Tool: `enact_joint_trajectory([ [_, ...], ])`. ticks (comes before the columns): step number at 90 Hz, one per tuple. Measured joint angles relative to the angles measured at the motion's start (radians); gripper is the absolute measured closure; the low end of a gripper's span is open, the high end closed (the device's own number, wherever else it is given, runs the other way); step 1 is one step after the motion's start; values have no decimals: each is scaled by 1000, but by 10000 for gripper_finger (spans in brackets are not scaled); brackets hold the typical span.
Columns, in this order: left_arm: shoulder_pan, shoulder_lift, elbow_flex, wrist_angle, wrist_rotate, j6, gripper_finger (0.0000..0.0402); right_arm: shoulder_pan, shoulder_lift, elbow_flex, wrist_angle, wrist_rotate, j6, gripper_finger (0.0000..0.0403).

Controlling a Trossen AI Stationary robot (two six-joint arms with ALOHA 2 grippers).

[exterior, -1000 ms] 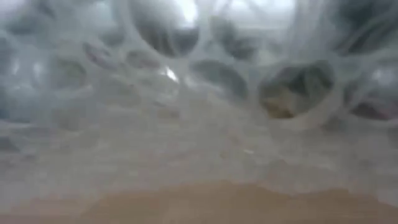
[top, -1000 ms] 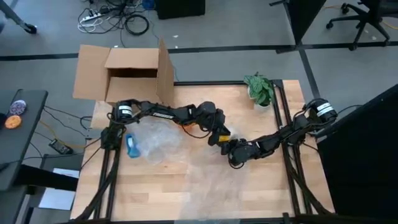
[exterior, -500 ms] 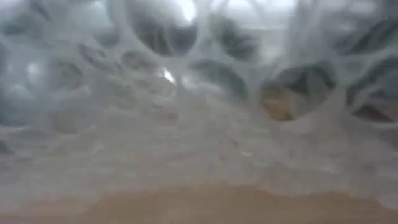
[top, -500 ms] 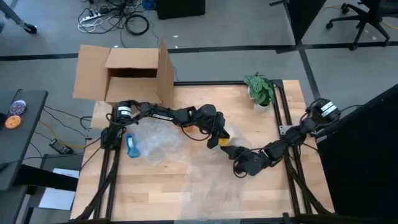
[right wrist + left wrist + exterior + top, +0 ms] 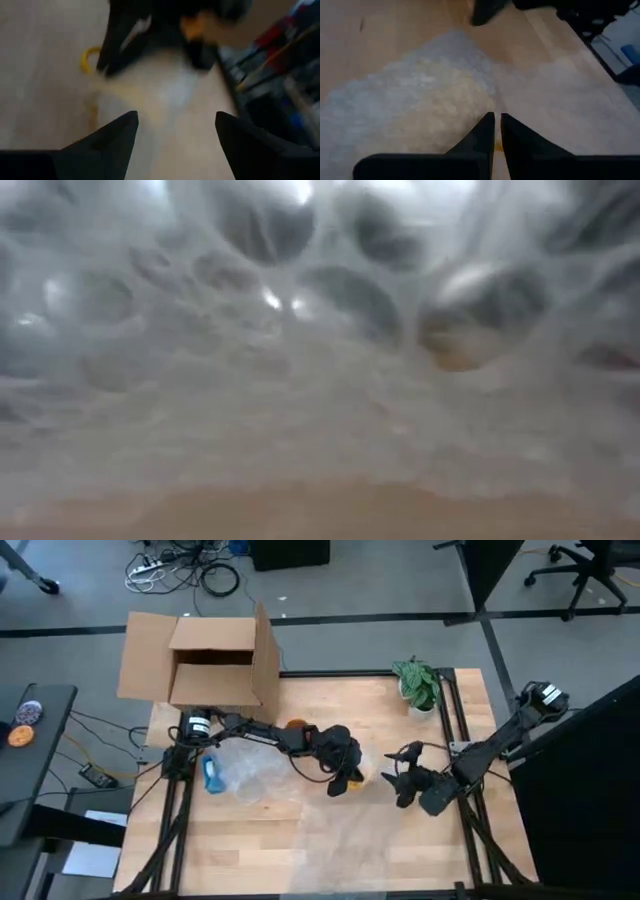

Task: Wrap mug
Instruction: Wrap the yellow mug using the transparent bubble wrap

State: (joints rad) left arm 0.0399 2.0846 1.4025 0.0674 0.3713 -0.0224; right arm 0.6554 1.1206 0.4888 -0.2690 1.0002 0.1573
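Note:
The yellow mug [image 5: 355, 778] is near the table's middle, at the tip of my left gripper [image 5: 343, 778], which is shut on it. In the right wrist view a yellow loop [image 5: 88, 60] of the mug shows beside the dark left gripper. A clear sheet of bubble wrap [image 5: 420, 95] lies flat on the table under and in front of my left gripper. My right gripper [image 5: 402, 778] stands open a little to the right of the mug, with nothing between its fingers [image 5: 120, 135]. My left gripper pinches the mug between its two fingers, which stand almost together; only a sliver of yellow [image 5: 496, 146] shows in the narrow gap. The fingers slant down from the table's left. The gripper itself hides which part of the mug it has.
A crumpled heap of bubble wrap [image 5: 248, 765] and a blue thing [image 5: 210, 775] lie at the left. An open cardboard box [image 5: 210, 665] stands at the back left, a potted plant [image 5: 418, 685] at the back right. Bubble wrap [image 5: 320, 360] covers the low view.
My left gripper has carried the mug a little toward the table's near edge. My right gripper has drawn back from beside the mug toward the table's right edge.

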Motion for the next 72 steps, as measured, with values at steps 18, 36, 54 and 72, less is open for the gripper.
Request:
enact_joint_trajectory([
  [18,-2,2,-1,-19,-37,15,383,-91,44,-65,101,-90,10,158],
  [36,-2,2,-1,-53,-50,15,383,-224,100,-104,402,-207,-228,158],
  [54,-2,2,-1,-121,-63,19,383,-386,186,-121,601,-438,-373,166],
  [72,-4,-1,-1,-231,-99,61,383,-470,319,-120,797,-531,-535,199],
])
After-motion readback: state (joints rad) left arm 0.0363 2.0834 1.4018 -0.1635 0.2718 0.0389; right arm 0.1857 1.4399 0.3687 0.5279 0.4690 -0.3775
